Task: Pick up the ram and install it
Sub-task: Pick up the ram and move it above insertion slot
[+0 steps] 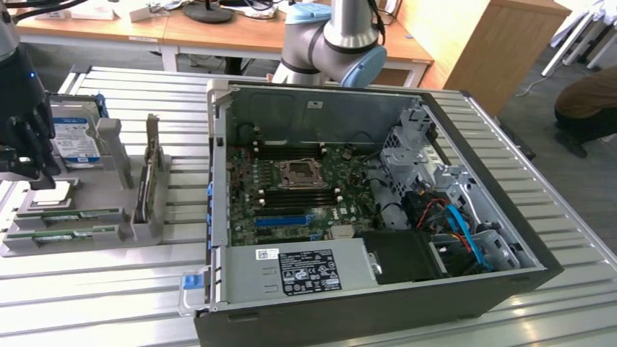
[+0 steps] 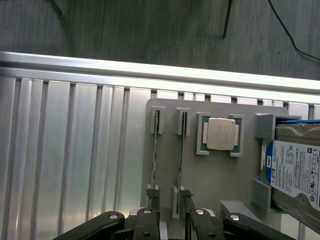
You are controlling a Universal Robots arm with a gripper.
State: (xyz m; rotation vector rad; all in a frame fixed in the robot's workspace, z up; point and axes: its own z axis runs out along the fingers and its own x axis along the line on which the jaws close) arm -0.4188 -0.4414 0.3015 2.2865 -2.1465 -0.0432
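Two slim green ram sticks (image 2: 155, 150) (image 2: 181, 155) stand on edge, side by side, in slots of a grey parts holder (image 2: 215, 175). The exterior view shows these ram sticks (image 1: 72, 215) (image 1: 63, 235) at the holder's near end. My gripper (image 1: 34, 170) hangs above that holder at the exterior view's left. In the wrist view my gripper (image 2: 170, 225) is open. Its dark fingers (image 2: 150, 220) are at one end of the sticks and hold nothing. The open PC case (image 1: 501, 217) lies at the exterior view's right with its motherboard (image 1: 289, 181) exposed.
The holder (image 1: 144, 224) also carries a CPU (image 2: 221, 134), a hard drive (image 2: 295, 170) and an upright expansion card (image 1: 149, 181). Black memory slots (image 1: 308, 191) and a blue slot (image 1: 282, 217) sit on the motherboard. A person's leg (image 1: 588, 101) is at the far right. Everything rests on a slatted metal table (image 1: 97, 289).
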